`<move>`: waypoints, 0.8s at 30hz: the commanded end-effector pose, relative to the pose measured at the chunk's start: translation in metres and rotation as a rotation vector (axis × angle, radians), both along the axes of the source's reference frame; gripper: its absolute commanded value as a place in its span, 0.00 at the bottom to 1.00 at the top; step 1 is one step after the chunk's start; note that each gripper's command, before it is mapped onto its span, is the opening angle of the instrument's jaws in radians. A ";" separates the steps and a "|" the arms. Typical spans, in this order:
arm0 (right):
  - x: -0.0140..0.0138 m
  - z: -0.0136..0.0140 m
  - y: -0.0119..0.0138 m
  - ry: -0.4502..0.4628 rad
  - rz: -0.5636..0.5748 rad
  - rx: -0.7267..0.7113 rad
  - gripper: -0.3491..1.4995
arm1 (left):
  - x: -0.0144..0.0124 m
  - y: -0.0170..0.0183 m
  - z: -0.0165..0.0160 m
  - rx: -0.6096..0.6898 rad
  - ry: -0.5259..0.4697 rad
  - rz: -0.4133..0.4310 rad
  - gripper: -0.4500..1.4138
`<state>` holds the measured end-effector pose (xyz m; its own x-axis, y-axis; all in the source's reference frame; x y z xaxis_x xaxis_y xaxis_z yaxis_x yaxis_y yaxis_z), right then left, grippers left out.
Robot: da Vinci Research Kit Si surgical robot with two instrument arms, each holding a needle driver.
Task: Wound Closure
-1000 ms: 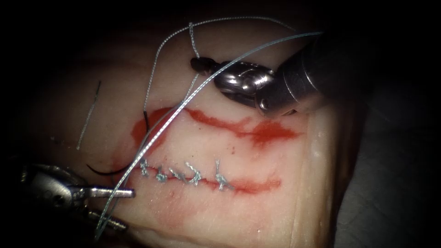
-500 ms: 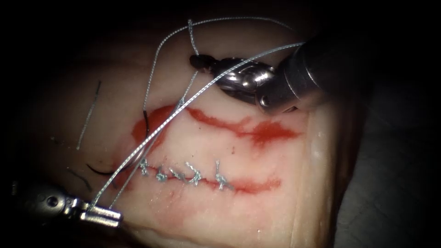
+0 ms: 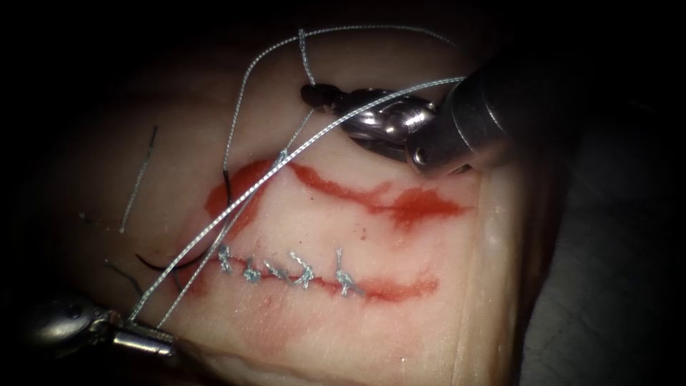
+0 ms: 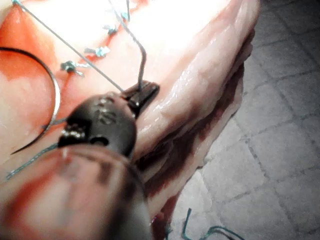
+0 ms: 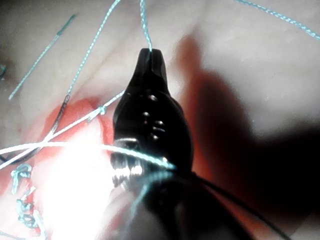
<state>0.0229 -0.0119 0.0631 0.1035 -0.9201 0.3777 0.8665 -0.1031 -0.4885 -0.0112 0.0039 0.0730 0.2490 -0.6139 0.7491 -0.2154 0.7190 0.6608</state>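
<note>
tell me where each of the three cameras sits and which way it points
Endoscope view: above and in front of the tissue, looking down at the stitched cut; left tool and right tool each shut on thread.
Left wrist view: near the left arm's wrist, along its shaft at its jaws on thread, needle lying free beside.
Right wrist view: near the right arm's wrist, at its jaws on thread.
Shared: endoscope and left wrist both show the needle.

Lab bench: pork tissue [image 4: 200, 90] slab on gridded mat [image 4: 280, 150].
</note>
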 end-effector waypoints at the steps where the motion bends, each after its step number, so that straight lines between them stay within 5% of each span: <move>1: 0.0009 0.0004 0.0001 0.002 0.001 -0.004 0.00 | -0.0006 -0.0001 0.0004 0.004 0.000 0.001 0.00; 8: 0.0005 0.0006 -0.0002 -0.010 -0.005 0.001 0.00 | 0.0015 -0.0008 0.0006 0.068 0.030 -0.018 0.00; 14: 0.0008 0.0005 -0.0007 -0.046 0.018 -0.007 0.00 | 0.0021 0.0018 -0.0012 0.100 -0.002 -0.086 0.00; 18: 0.0011 0.0004 -0.0005 0.011 -0.011 0.006 0.00 | 0.0015 0.0043 -0.0027 0.072 -0.035 -0.162 0.00; 20: 0.0015 0.0001 -0.0004 0.045 -0.022 -0.013 0.06 | 0.0009 0.0066 -0.0037 0.041 -0.052 -0.201 0.00; 24: 0.0017 -0.0011 -0.0005 0.092 -0.034 -0.121 0.43 | -0.0006 0.0116 -0.0052 0.048 -0.062 -0.281 0.00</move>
<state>0.0238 -0.0123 0.0616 0.1019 -0.8676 0.4867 0.8142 -0.2084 -0.5419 -0.0116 0.0167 0.0668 0.0050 -0.6785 0.7346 -0.0438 0.7337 0.6780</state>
